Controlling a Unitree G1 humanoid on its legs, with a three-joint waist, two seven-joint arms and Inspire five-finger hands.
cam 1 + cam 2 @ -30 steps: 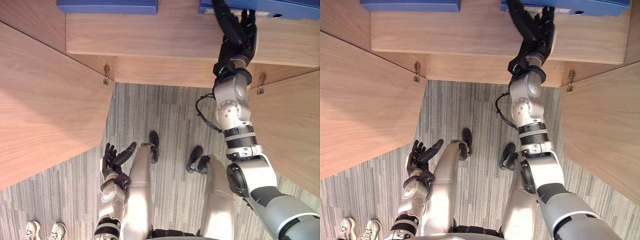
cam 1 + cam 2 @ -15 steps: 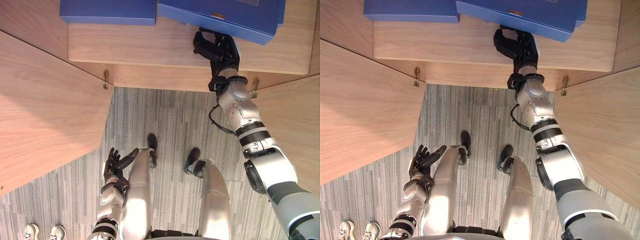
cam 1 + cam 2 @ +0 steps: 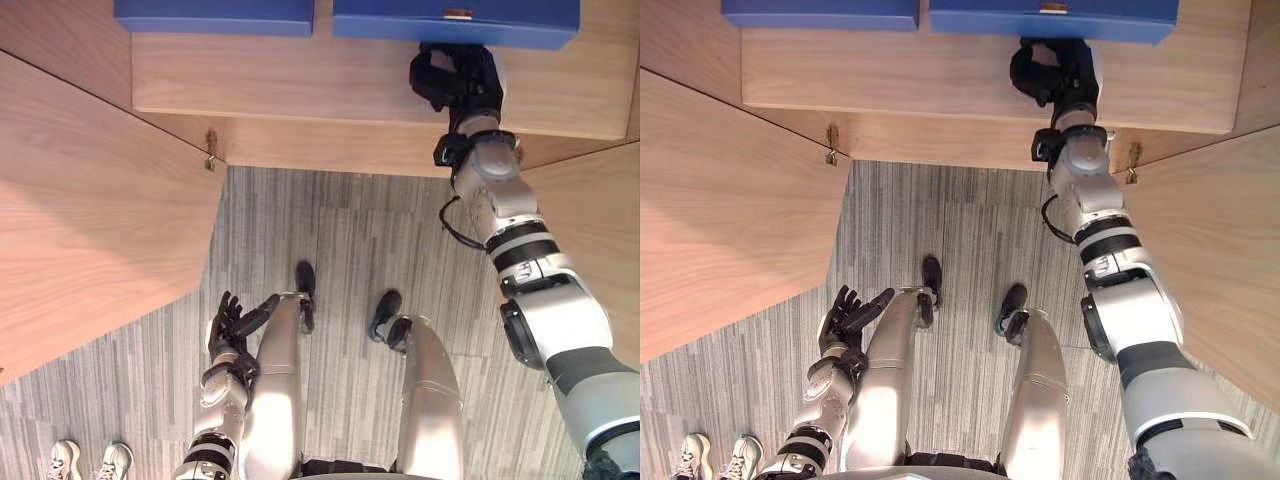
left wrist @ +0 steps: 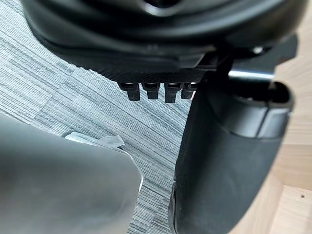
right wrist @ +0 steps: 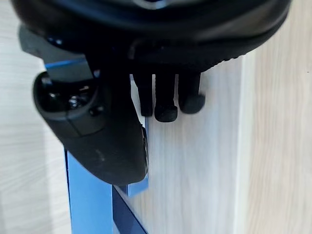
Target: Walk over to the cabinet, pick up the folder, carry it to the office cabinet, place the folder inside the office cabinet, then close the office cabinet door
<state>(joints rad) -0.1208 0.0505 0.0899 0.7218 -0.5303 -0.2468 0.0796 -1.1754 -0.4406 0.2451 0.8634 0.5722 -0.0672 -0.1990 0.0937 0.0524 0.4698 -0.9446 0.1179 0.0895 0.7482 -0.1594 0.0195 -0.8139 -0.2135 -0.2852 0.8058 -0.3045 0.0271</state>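
Folder (image 3: 455,20) release looks like the step in hand. To do it well, the right hand (image 3: 458,80) should let go without dragging the folder outward. It should then draw straight back, clear of the open left door (image 3: 90,200) and right door (image 3: 590,230), before reaching to close one.

The blue folder lies flat on the wooden shelf (image 3: 300,75) inside the office cabinet, near a second blue folder (image 3: 213,14). The right hand sits at its near edge. In the right wrist view its fingers curl over the shelf board and its thumb lies against the folder's corner, which reads as a light pinch on it. The left hand (image 3: 235,322) hangs low above the floor, fingers relaxed and spread, holding nothing.
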